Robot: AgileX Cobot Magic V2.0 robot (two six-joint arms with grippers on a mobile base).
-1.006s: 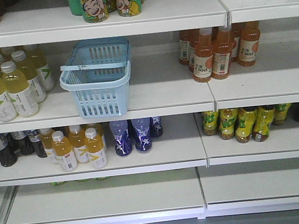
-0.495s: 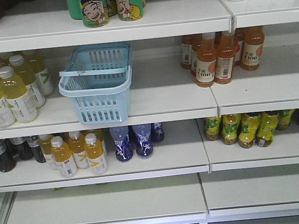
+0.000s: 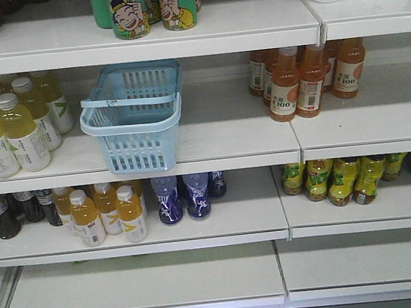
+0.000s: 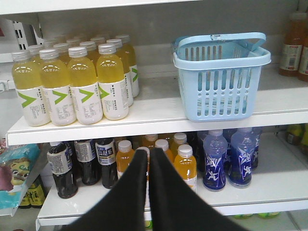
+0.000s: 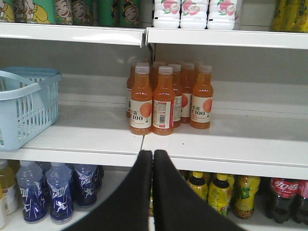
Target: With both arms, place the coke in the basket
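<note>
Left hand (image 4: 148, 154) and right hand (image 5: 153, 154), wrist views: each shows two black pointed fingers, tips pressed together, gripping nothing, rising from the lower frame edge.

Soft, even light falls from above and in front, fairly bright in all three views. The white shelves (image 3: 233, 133) look slightly washed out in the front view, which is a little grainy. Under each board the shadow deepens, and the dark bottles (image 4: 86, 163) lose detail. A pale glare streak runs along the upper shelf edge (image 5: 86, 34). The left gripper (image 4: 148, 151) and right gripper (image 5: 153, 153) show as featureless black, soft-edged.
</note>
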